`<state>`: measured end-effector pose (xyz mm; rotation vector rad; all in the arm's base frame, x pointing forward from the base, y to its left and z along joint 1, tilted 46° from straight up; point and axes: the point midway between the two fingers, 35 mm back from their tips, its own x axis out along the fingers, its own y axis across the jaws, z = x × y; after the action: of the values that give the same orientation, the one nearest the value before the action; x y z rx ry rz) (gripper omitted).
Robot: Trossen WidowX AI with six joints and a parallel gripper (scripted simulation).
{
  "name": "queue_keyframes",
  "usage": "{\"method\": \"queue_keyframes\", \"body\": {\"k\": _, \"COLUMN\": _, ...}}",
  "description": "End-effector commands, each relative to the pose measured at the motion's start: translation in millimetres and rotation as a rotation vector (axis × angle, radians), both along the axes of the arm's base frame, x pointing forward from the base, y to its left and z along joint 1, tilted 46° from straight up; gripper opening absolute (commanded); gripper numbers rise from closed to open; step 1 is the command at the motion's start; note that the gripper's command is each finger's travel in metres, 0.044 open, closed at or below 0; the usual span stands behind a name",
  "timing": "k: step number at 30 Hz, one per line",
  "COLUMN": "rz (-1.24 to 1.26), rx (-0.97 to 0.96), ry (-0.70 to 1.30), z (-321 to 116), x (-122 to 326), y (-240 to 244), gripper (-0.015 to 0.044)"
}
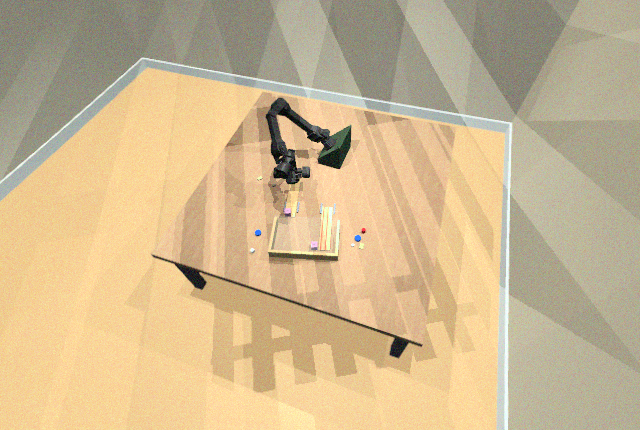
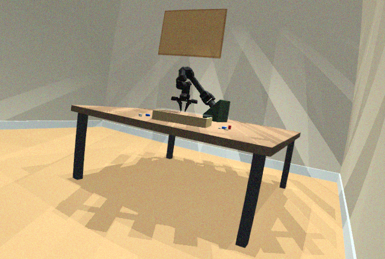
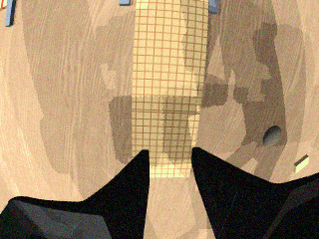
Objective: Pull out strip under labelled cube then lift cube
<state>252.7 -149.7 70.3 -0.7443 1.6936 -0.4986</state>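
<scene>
- Gripper (image 1: 293,182) (image 2: 183,110) (image 3: 170,154) stands partly open, nothing held, its tips astride the near end of a grid-lined yellow strip (image 1: 293,200) (image 3: 166,65).
- Pink cube (image 1: 287,211) sits past the tips, at strip's far end; 2nd pink cube (image 1: 313,245) lies farther out, in the open-ended tray (image 1: 303,254) (image 2: 181,117). Label unreadable on either; can't tell which is the task's.
- Other strips (image 1: 326,229) lie beyond the gripper, beside 2nd cube.

- Six-joint arm (image 1: 274,128) (image 2: 198,87) bent high, upper centre of the top view.
- Parallel-jaw gripper (image 1: 294,177) (image 2: 183,110) (image 3: 170,154) points down, fingers parted, apparently partway.
</scene>
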Motion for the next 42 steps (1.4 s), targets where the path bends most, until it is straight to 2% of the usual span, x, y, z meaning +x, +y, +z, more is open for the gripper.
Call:
{"method": "queue_keyframes", "body": {"k": 1, "rz": 0.024, "rx": 0.002, "ry": 0.021, "z": -1, "x": 16, "y": 1, "gripper": 0.0236}}
{"method": "queue_keyframes", "body": {"k": 9, "rz": 0.024, "rx": 0.002, "ry": 0.020, "z": -4, "x": 43, "y": 3, "gripper": 0.0440}}
{"method": "queue_keyframes", "body": {"k": 42, "rz": 0.024, "rx": 0.002, "ry": 0.013, "z": -10, "x": 158, "y": 9, "gripper": 0.0440}}
